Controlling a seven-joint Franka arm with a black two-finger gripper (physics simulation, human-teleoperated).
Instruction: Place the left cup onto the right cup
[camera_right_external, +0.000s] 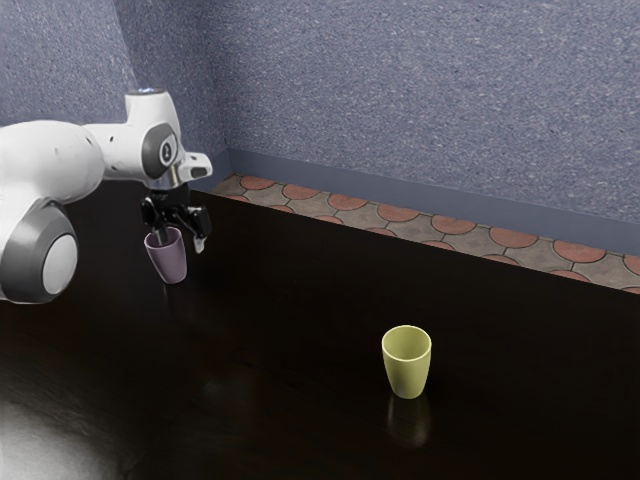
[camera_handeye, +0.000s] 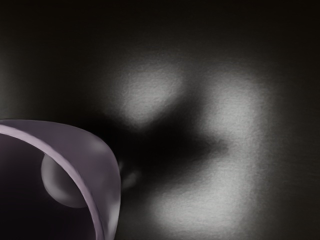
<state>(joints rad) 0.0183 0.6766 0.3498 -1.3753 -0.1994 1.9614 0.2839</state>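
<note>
The purple cup (camera_right_external: 167, 255) stands under my gripper (camera_right_external: 175, 225) at the exterior view's left, mouth up and close to upright, its long axis running nearly straight down from my hand. My fingers are open and straddle its rim wall, so I will hold it by the lip and not around the body. As far as I can judge, its base rests on the dark table (camera_right_external: 300, 300). In the wrist view its rim (camera_handeye: 75, 165) curves just under my hand, with the glossy tabletop and a dark shadow beyond it.

What the coming move turns on is where the yellow-green cup (camera_right_external: 406, 361) stands from me. It is well apart, toward the exterior view's right and nearer the camera, and it is on the same table as the purple cup. It stands upright on the table, mouth open upward (a good sign for nesting one into the other). I judge the carry must go rightward and toward the near side, keeping the purple cup's axis vertical until it is over that open mouth.

Beyond the table's far edge lie a tiled floor (camera_right_external: 450, 225) and a speckled wall (camera_right_external: 420, 90).
</note>
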